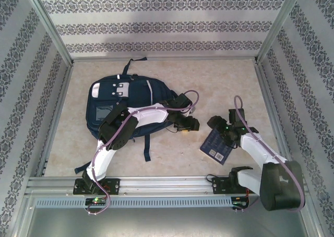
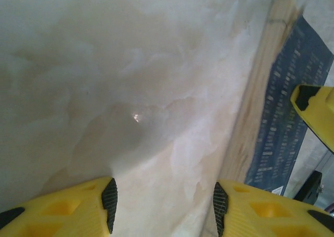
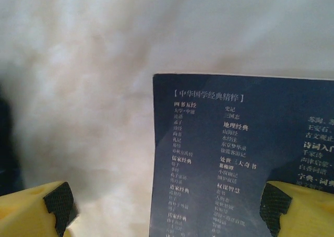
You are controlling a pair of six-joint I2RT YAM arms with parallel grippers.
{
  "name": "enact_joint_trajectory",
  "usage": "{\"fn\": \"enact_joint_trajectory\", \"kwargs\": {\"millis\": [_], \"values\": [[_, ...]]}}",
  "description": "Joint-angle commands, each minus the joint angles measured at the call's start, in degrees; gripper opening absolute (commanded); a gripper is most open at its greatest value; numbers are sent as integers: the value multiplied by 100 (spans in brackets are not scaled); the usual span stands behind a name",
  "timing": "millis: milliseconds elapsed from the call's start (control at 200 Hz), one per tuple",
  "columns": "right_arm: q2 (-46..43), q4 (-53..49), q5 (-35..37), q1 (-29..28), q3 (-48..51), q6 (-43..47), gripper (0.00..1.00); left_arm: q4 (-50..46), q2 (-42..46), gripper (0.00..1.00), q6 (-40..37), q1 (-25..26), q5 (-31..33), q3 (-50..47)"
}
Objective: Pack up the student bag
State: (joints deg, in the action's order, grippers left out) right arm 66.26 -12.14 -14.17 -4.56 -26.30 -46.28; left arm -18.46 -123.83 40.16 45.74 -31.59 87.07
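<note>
Patterned wallpaper on three sides; pale marbled table [image 1: 209, 80] below.

- Far left of the work area: backpack [image 1: 122, 98], navy with white stripes, lying flat on the table. Count: one. Its middle is crossed by the left arm, so I cannot tell whether any zip stands open.
- Left gripper [image 2: 163, 203]: reached past the backpack's right edge, hanging low over bare table between backpack and book. Jaws roughly half apart, black pads [image 2: 109, 198] facing each other with only tabletop between them. It has hold of nothing.
- Book [image 1: 218, 145]: dark blue cover with small white print, lying flat on the table, right of the backpack and apart from it. Count: one. No other loose item seen.
- Right gripper [image 3: 167, 203]: directly over the book's far corner, jaws spread wide. One pad [image 3: 274, 200] sits above the cover, the other is off past the book's edge over the table. Nothing is clamped.
- Arms: two. Grippers: two.

Step in hand, as I judge it: getting hold of the book; packing has not begun, since the book lies outside the backpack.

Next move calls for the right gripper to drop and close across the book's edge. A flat book gives little to bite on, so a corner may need lifting first. Someone must also hold the backpack's mouth open, likely the left gripper.
</note>
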Motion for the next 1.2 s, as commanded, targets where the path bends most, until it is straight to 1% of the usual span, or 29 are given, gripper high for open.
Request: {"fn": "enact_joint_trajectory", "kwargs": {"millis": [0,70,175,325,390,460,585,670,749,859,979,1134,1144,1194], "values": [[523,653,-957,-367,-96,-29,93,-325,366,54,-194,-100,164,-20],[552,677,-1155,-491,-301,-42,92,-317,362,55,-180,-105,164,-40],[-198,189,-678,-431,-314,23,92,-241,295,58,-154,-100,72,-39],[-1400,-1117,192,41,-167,270,90,-118,107,57,-62,-92,-150,88],[-1678,-1581,409,271,-84,414,88,-20,4,56,13,-76,-248,140],[-1780,-1882,590,460,20,468,86,-34,-92,55,10,-35,-286,257],[-1607,-1795,340,688,256,388,81,-147,-186,54,-68,44,-271,440],[-1491,-1466,30,702,446,251,75,-214,-229,53,-122,83,-271,532],[-1375,-1126,-247,702,585,119,67,-258,-295,53,-144,124,-285,616],[-1108,-920,-430,702,609,92,62,-325,-387,53,-162,162,-286,732],[-791,-811,-610,709,596,158,61,-326,-479,52,-132,181,-360,798],[-482,-359,-967,702,627,42,60,-312,-620,52,-66,233,-527,894],[-462,-324,-989,702,764,37,60,-315,-623,52,-62,234,-535,903],[-387,-214,-1071,702,811,-14,60,-309,-650,52,-45,251,-587,925]]}}
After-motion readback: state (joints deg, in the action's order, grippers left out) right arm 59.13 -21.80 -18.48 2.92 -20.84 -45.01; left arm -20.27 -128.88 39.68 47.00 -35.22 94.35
